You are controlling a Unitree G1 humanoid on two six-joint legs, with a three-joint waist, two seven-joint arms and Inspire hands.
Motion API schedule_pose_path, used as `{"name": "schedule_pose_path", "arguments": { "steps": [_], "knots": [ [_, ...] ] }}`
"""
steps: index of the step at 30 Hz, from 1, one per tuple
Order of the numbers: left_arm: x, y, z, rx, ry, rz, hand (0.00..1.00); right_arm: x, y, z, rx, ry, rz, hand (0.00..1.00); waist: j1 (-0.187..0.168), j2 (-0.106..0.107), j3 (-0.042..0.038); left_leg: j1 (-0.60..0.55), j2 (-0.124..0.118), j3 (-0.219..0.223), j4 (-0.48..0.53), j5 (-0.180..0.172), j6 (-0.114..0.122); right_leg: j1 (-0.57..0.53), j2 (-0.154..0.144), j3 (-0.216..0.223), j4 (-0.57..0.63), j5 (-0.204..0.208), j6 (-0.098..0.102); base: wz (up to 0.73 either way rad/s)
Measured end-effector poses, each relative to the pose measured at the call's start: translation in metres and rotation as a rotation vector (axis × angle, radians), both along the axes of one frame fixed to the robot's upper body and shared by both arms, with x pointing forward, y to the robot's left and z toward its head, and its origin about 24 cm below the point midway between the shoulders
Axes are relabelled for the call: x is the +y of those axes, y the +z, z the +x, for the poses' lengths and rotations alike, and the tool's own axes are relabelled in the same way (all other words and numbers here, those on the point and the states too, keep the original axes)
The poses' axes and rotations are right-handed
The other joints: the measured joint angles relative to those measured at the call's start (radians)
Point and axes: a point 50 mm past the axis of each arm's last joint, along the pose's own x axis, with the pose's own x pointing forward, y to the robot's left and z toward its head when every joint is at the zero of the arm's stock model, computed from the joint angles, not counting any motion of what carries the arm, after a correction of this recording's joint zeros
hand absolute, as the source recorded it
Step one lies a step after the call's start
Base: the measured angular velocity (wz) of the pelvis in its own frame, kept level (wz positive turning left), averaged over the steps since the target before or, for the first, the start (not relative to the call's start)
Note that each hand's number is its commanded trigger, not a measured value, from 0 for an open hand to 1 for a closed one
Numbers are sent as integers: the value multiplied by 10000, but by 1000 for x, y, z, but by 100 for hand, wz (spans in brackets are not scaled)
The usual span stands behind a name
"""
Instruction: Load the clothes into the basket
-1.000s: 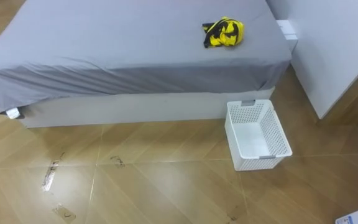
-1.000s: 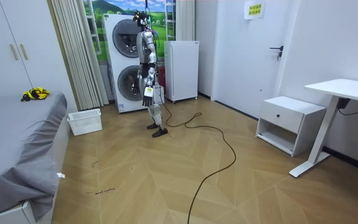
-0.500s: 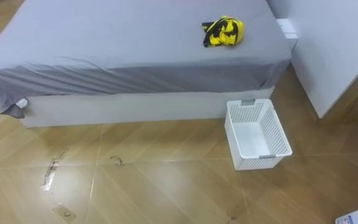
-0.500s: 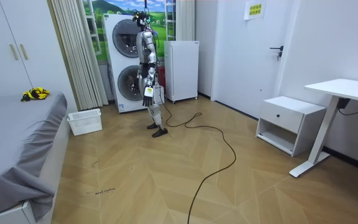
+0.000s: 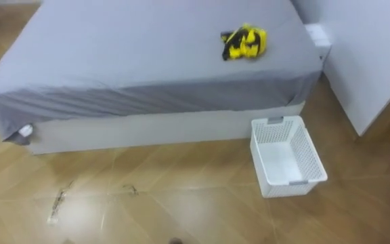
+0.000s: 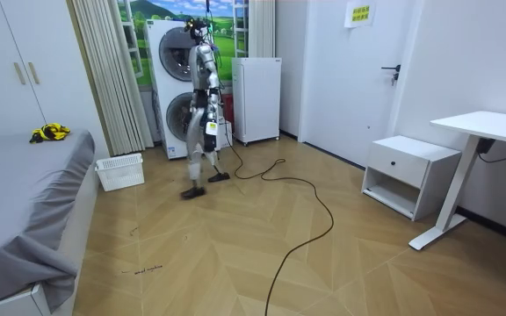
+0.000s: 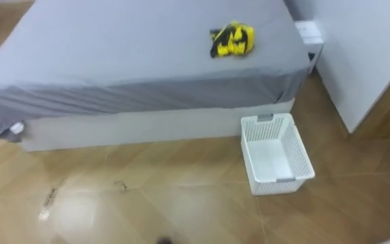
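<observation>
A yellow and black bundle of clothes point(image 5: 244, 42) lies on the grey bed point(image 5: 134, 61), near its front right corner. A white perforated basket point(image 5: 296, 189) stands on the floor by the bed's front right corner, with nothing in it. In the room view I am in mid-stride in front of the stacked washing machines, a few steps from the basket point(image 6: 119, 172) and the clothes point(image 6: 49, 132). My left hand point(image 6: 207, 129) hangs by my side, holding nothing that I can make out.
A white wall panel point(image 5: 364, 54) rises to the right of the bed and basket. Wooden floor point(image 5: 181, 203) lies between me and the bed. A black cable point(image 6: 306, 219) trails over the floor behind me; a white cabinet point(image 6: 409, 174) and a desk point(image 6: 486, 127) stand at the room view's right.
I have stepped towards the room view's left, nearer the basket and bed. The eye view has shifted with the step; the clothes and basket have not moved.
</observation>
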Motion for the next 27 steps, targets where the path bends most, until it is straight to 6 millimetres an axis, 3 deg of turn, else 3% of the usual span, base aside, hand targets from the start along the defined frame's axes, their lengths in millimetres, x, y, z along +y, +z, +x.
{"name": "schedule_pose_path", "arguments": {
  "steps": [1, 2, 3, 4, 6, 7, 8, 9, 10, 11, 12, 13, 14, 16, 17, 18, 19, 20, 21, 22, 23, 24, 25, 26, 27],
  "knots": [
    [-1, 0, -1, 35, 27, -31, 0, 0, 0, 1, 0, 70, -35, 0, 27, -66, -17, -28, -39, 181, 91, 368, 119, 43, -131, 86, -6, -126, 90, -27],
    [-4, -1, 0, -39, 69, -109, 0, -2, 1, 4, -89, 109, -127, 0, -11, -151, -42, -226, -174, 427, 598, 665, 497, 122, -400, 120, -113, -299, 279, -11],
    [-5, -1, 5, -160, 49, -146, 0, -2, 1, 4, -110, 59, -185, 0, -61, -341, -71, -510, -352, 648, 1488, 108, 758, 217, -725, 56, -224, -375, 426, -7],
    [-5, -1, 10, -281, 34, -158, 0, -2, 1, 6, -148, 74, -201, 0, -40, -367, -41, -637, -368, 716, 1901, -142, 752, 231, -768, 54, -187, -329, 525, -7],
    [0, 0, 22, -680, 181, -60, 0, -1, 2, 12, -354, 154, -291, 0, 144, -314, -8, -722, -154, 1007, 3553, -1357, 947, 353, -1056, 29, 728, 52, 1099, -33],
    [2, 1, 24, -795, 298, -19, 0, 0, 2, 13, -410, 153, -333, 0, 202, -331, 24, -599, -141, 1116, 3892, -1544, 1019, 319, -1089, -43, 1271, 178, 1199, -37],
    [5, 2, 28, -1008, 405, 50, 0, 0, 3, 13, -468, 150, -410, 0, 197, -296, 55, -138, -217, 1335, 4027, -1982, 1099, 92, -1203, -121, 2562, 702, 1262, -5],
    [7, 3, 38, -1299, 332, 135, 0, -2, 3, 12, -506, 111, -515, 0, 146, -250, -17, 520, -235, 1436, 3640, -2566, 1070, -347, -1319, -462, 4023, 1668, 1277, 7],
    [8, 4, 42, -1407, 289, 184, 0, -3, 4, 13, -559, 47, -562, 0, 146, -167, -57, 854, -283, 1439, 3375, -2933, 1020, -630, -1416, -688, 4761, 2294, 1259, 19],
    [10, 6, 55, -1778, 213, 335, 0, -4, 6, 18, -804, -26, -619, 0, 223, -120, -100, 1393, -459, 1421, 2980, -3058, 1079, -1234, -1637, -809, 6041, 3154, 1043, 0],
    [9, 8, 65, -2072, 112, 492, 0, -4, 8, 30, -1223, 11, -605, 0, 343, 0, -61, 1984, -457, 1366, 2462, -3145, 1098, -2085, -1548, -1077, 7038, 2415, 816, -20],
    [9, 8, 69, -2164, 35, 564, 0, -3, 10, 36, -1432, 44, -603, 0, 436, 56, -23, 2310, -403, 1355, 2170, -3094, 1005, -2560, -1437, -1292, 7372, 1980, 602, -43],
    [8, 10, 76, -2365, -126, 624, 0, -1, 14, 49, -1898, 177, -599, 0, 496, 182, -4, 2871, -375, 892, 1632, -3059, 944, -3488, -1014, -1605, 7384, 1304, 366, -34],
    [8, 11, 80, -2494, -269, 661, 0, 5, 21, 69, -2709, 355, -579, 0, 362, 347, 14, 3575, -374, 112, 1067, -3096, 858, -4591, -396, -2215, 6155, 902, 291, 9],
    [7, 11, 82, -2493, -478, 651, 0, 10, 24, 79, -3086, 468, -586, 0, 71, 311, 31, 3955, -370, -321, 787, -3174, 789, -5068, -126, -2351, 4551, 971, 286, 58],
    [5, 11, 85, -2518, -697, 644, 0, 10, 25, 81, -3183, 487, -618, 0, -35, 271, 30, 4157, -368, -487, 622, -3223, 737, -5213, -89, -2376, 3640, 1134, 276, 84],
    [-2, 10, 88, -2549, -1159, 508, 0, 9, 27, 84, -3318, 406, -807, 0, -74, 205, 22, 4625, -333, -671, 308, -3334, 620, -5400, -111, -2352, 1947, 2059, 208, 82],
    [-10, 9, 90, -2567, -1584, 365, 0, 9, 30, 89, -3539, 320, -1054, 0, -77, 261, -4, 5021, -136, -886, 184, -3494, 452, -5435, -60, -2360, 1054, 3241, 175, 81],
    [-12, 9, 88, -2477, -1865, 318, 0, 10, 36, 97, -3982, 251, -1223, 0, -9, 272, -107, 5163, 69, -1038, 229, -3710, 214, -5323, 73, -2508, 874, 3821, -166, 54],
    [-13, 8, 87, -2389, -1933, 296, 0, 11, 40, 104, -4296, 248, -1274, 0, -6, 301, -153, 5202, 186, -1034, 351, -3813, 43, -5244, 211, -2600, 954, 3887, -425, 27],
    [-14, 6, 80, -2156, -1942, 263, 0, 11, 48, 116, -4915, 280, -1338, 0, 119, 449, -117, 5365, 511, -955, 374, -3811, -133, -5018, 401, -2899, 1216, 3686, -590, 6],
    [-14, 6, 78, -2104, -1921, 266, 0, 12, 52, 122, -5221, 312, -1393, 0, 245, 528, -75, 5530, 622, -910, 323, -3729, -284, -4967, 464, -2943, 1451, 3531, -664, 8],
    [-14, 6, 74, -2004, -1842, 236, 0, 11, 62, 133, -5834, 332, -1545, 0, 227, 691, -1, 5845, 844, -898, 286, -3539, -591, -4969, 471, -3119, 2229, 3222, -892, 20],
    [-14, 6, 73, -2030, -1832, 237, 0, 10, 70, 142, -6252, 330, -1661, 0, 110, 671, 193, 6245, 1023, -1053, 549, -3341, -642, -5464, 389, -3366, 3589, 2766, -784, 13],
    [-3, 9, 65, -1968, -1743, 507, 0, 17, 76, 149, -6654, 401, -1536, 0, 183, 677, 41, 6103, 1116, -1012, 1519, -3374, -681, -5544, 588, -3186, 2566, 2851, -642, 0]
  ]
}}
